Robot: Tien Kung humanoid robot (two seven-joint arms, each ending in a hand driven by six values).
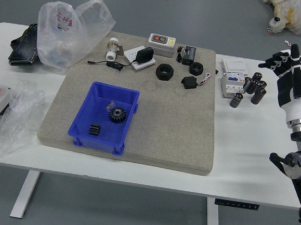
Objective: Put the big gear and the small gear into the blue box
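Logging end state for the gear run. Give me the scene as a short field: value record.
box: blue box, on the grey mat, left of its middle
big gear: black toothed gear, in the box
small gear: likely the small black ribbed piece, in the box, nearer the robot and further left
other item in box: small shiny bit beside the toothed gear, identity unclear
right hand: right hand, empty, fingers extended, at the picture's right edge
left hand: not in view
task state: looks complete

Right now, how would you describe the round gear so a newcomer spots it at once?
Find the blue box on the grey mat. Inside, towards its right wall, sits the black gear. It is round and toothed; the black piece nearer the robot looks smaller and blocky.
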